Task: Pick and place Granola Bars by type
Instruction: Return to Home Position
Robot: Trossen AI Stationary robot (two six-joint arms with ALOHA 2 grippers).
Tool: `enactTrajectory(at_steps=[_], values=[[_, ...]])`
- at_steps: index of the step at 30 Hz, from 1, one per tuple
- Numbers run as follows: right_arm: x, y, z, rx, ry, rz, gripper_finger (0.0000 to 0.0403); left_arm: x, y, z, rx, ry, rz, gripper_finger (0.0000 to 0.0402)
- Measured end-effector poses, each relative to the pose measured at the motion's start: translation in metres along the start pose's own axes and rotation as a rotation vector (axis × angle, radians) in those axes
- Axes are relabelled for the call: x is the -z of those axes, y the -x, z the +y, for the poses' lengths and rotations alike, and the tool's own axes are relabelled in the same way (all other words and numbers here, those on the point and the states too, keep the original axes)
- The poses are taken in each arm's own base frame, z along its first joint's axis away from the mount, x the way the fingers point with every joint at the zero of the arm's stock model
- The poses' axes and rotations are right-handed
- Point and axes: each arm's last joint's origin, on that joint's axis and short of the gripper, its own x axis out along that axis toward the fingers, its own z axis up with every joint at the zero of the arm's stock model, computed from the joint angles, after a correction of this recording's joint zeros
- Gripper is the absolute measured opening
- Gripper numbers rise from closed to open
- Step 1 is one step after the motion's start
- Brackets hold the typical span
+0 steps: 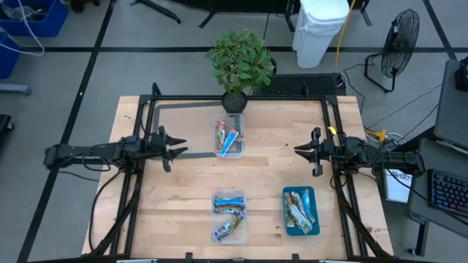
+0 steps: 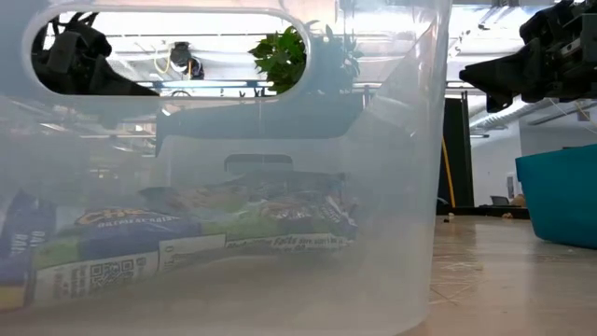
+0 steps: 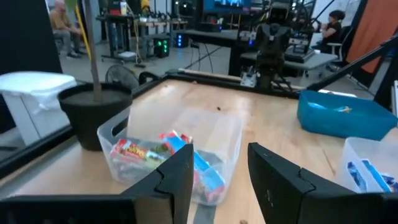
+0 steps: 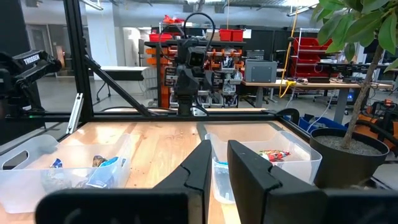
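Looks forward past the right pincer (image 4: 219, 163), with two dark fingers (image 4: 252, 174) parted by a narrow gap and gripping nothing. Faces a pale wooden table (image 4: 161, 140). Sees a clear tub (image 4: 31, 168) on one side of the fingers, holding blue-wrapped bars (image 4: 102, 171), and a second clear tub (image 4: 298, 165) on the other, holding red-wrapped bars (image 4: 273, 154). Finds a dark plant pot (image 4: 348, 155) just beside the second tub, green leaves (image 4: 354, 22) above. Meets the left arm (image 4: 186, 62) at the table's far edge, facing back, and a black frame post (image 4: 78, 62) rising nearby. Takes in a workshop with shelves and red bins (image 4: 233, 34) behind.
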Motion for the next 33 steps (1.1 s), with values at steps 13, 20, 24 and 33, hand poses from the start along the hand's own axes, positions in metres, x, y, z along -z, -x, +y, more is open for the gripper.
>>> enactTrajectory(at_steps=[13, 20, 24, 33], values=[[0.0, 0.0, 0.0, 0.0, 0.0, 0.0, 0.0045, 0.0049, 0.0004, 0.0005, 0.019, -0.011, 0.024, 0.0157], [0.0, 0.0, 0.0, 0.0, 0.0, 0.0, 0.0045, 0.0072, 0.0005, 0.0035, -0.081, 0.057, 0.039, 0.0157], [0.0001, 0.0, 0.0, 0.0, 0.0, 0.0, 0.0045, 0.0075, 0.0004, 0.0039, -0.093, 0.056, 0.04, 0.0157], [0.0001, 0.0, 0.0, 0.0, 0.0, 0.0, 0.0045, 0.0074, 0.0004, 0.0039, -0.093, 0.055, 0.04, 0.0157]])
